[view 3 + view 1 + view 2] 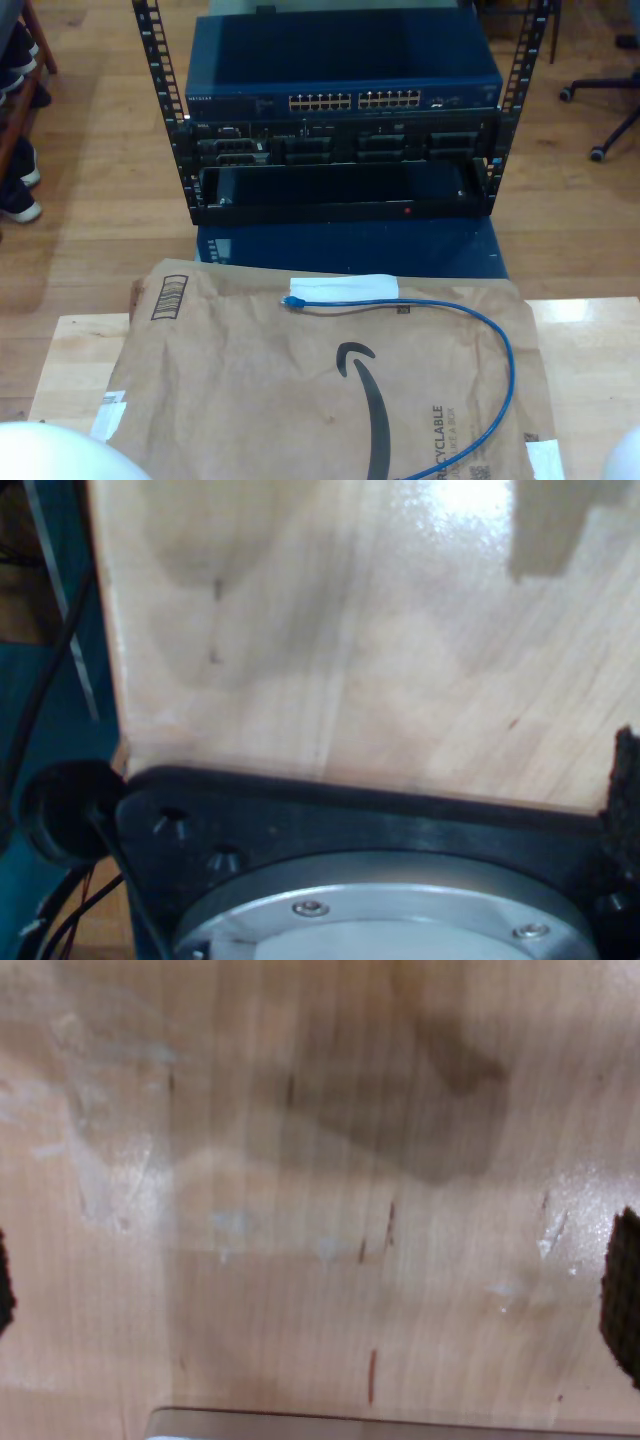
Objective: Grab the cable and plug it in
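The floor was light wooden planking, running behind and to both sides of a black open-frame rack that stood at the far end of the exterior view. The rack held a dark blue network switch with two rows of ports, and black units below it. A blue box sat under the rack. At the exterior view's right, the wheeled base of an office chair stood on the floor. At that view's left edge, dark shoes rested beside a wooden furniture leg. Nearer the camera lay a pale wooden table, glossy, with bright glare on it in the first wrist view, covered largely by a brown paper mailer.
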Controlling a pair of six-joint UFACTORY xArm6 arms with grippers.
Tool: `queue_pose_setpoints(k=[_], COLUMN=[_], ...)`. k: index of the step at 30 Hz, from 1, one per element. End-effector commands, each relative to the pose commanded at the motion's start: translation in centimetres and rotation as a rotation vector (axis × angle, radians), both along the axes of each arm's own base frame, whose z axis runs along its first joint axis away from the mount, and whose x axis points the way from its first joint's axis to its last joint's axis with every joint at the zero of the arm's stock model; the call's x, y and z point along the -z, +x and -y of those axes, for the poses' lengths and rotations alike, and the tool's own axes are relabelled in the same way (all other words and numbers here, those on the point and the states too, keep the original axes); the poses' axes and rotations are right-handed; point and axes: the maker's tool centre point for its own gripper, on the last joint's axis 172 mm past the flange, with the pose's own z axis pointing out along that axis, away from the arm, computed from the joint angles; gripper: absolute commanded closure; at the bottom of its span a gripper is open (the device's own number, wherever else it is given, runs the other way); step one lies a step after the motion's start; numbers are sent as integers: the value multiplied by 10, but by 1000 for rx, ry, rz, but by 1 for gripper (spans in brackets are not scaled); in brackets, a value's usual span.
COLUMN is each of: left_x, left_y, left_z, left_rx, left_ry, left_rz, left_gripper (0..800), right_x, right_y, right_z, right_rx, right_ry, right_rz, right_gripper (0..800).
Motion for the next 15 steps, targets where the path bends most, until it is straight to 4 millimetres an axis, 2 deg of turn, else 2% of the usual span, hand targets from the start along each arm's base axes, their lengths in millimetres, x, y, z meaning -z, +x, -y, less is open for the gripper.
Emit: queue_pose_setpoints(k=[8,15], left_x=[1,-1], left_y=[0,-1], left_z=[2,-1], left_rx=[4,7], left_ry=[-3,1], left_rz=[-2,-7], left_gripper=[1,1], right_x=[-4,-21], right_y=[1,3], right_z=[5,18], right_rx=[4,6], right_ry=[-11,-49], right_rz=[1,6], right_gripper=[6,6])
